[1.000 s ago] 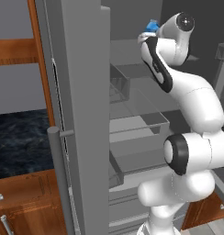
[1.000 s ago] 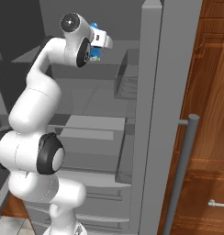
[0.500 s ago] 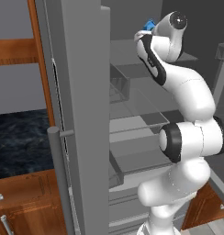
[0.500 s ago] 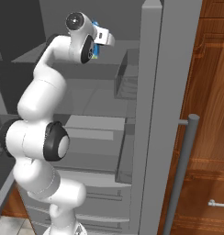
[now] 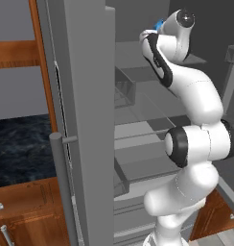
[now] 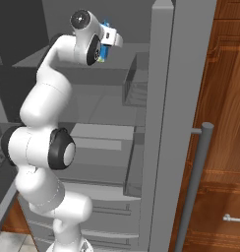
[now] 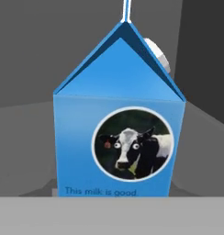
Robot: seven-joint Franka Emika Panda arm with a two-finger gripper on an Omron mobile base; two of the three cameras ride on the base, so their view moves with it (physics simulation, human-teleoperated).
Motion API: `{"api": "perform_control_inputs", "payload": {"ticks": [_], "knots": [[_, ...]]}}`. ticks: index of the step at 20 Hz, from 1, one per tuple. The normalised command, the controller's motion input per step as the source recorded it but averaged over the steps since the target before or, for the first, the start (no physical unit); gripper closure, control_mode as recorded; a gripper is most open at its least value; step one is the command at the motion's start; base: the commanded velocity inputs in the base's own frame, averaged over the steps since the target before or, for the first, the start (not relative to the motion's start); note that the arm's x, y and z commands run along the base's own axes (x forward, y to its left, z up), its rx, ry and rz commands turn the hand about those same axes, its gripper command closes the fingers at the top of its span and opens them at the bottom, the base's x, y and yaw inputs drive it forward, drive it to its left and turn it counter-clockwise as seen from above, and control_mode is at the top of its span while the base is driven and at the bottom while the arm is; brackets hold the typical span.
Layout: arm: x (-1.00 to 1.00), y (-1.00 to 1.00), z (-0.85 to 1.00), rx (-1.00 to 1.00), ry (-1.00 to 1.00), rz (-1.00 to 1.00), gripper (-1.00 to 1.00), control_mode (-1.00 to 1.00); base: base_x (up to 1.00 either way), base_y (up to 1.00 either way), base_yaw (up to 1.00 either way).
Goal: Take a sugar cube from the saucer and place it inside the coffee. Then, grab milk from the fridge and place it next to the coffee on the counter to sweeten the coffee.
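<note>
Milk (image 7: 118, 137), blue gabled carton, front face: round picture label of a black-and-white cow with an orange ear tag; below it, along the lower edge, the printed line "This milk is good". No other readable text.

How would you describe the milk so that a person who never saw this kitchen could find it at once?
Look at the open grey fridge, then at its top shelf, where the arm's hand reaches in. There the hand holds the milk, a blue carton with a gabled top. A round picture of a black and white cow sets it apart from the bare grey shelves.
</note>
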Motion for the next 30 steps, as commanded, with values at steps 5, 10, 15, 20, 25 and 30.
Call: {"api": "perform_control_inputs", "payload": {"ticks": [5, 10, 15, 20, 25, 30], "knots": [[-0.27, 0.0, 0.0, 0.0, -0.02, 0.0, 1.0, -1.0, 0.0, 0.0, 0.0], [-0.83, 0.0, 0.0, 0.0, -0.13, 0.0, 1.0, -1.0, 0.0, 0.0, 0.0], [-1.0, 0.0, 0.03, 0.0, -0.27, 0.0, 1.0, -1.0, 0.0, 0.0, 0.0], [-1.0, 0.0, 0.0, 0.0, -0.17, 0.0, 1.0, -1.0, 0.0, 0.0, 0.0], [-1.0, 0.0, 0.0, 0.0, -0.02, 0.0, 1.0, -1.0, 0.0, 0.0, 0.0], [-1.0, 0.0, -0.07, 0.0, 0.01, 0.0, 1.0, -1.0, 0.0, 0.0, 0.0]]}}
